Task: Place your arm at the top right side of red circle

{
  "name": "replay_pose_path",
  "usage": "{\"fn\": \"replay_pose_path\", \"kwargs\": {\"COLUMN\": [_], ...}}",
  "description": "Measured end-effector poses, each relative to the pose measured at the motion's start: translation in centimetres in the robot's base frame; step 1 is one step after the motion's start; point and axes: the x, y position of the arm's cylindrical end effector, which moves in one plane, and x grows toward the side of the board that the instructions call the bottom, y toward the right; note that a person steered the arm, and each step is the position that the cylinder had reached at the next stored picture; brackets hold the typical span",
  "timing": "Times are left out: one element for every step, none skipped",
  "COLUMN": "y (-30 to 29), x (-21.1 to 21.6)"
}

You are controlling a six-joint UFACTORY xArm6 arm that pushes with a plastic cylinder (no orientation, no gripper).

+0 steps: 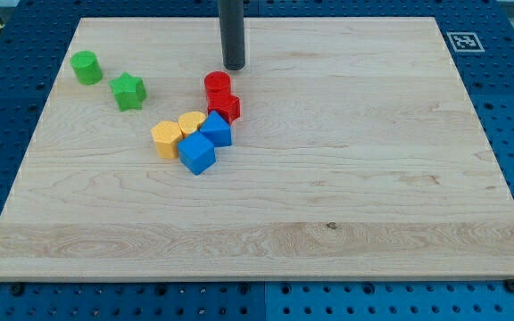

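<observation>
My tip sits just above-right of the red plastic circle block, not touching. No fingers; nothing grasped. Positioning looks nearly complete; a slight rightward nudge may remain.

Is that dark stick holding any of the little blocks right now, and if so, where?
Nothing is held. My tip is a bare rod end that only pushes; it stands apart from the red circle, toward the view's top right of it.

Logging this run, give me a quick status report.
My tip just above and right of the red circle, small gap. Second red block below the circle. Nothing in the way.
</observation>
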Motion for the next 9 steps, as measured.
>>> {"fn": "replay_pose_path", "kwargs": {"y": [-1.5,-3.3,-4.0,-1.9,2.1,3.4,2.1,0.2,-1.8], "x": [0.1,0.1,0.3,0.7,0.6,0.8,1.3,1.4,2.2]}}
